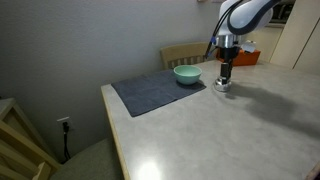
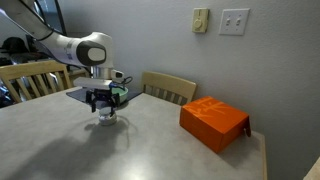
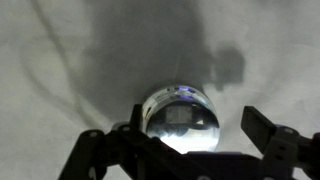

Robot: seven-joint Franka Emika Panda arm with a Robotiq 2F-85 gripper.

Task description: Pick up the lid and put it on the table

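The lid (image 3: pixel 180 122) is a shiny domed metal disc lying on the pale table (image 3: pixel 80 60), seen from above in the wrist view. My gripper (image 3: pixel 195 120) is open and straddles it. The left finger is close against the lid's edge and the right finger stands apart with a gap. In both exterior views the gripper (image 1: pixel 224 80) (image 2: pixel 105 104) points straight down, low over the small silvery lid (image 1: pixel 222 89) (image 2: pixel 106 119) on the table (image 1: pixel 200 130) (image 2: pixel 150 150). Whether anything lies under the lid is hidden.
A teal bowl (image 1: pixel 186 74) sits on a dark grey cloth mat (image 1: pixel 150 94) beside the gripper. An orange box (image 2: pixel 213 122) lies on the table toward its far side. Wooden chairs (image 2: pixel 168 88) stand at the table's edge, with a wall behind.
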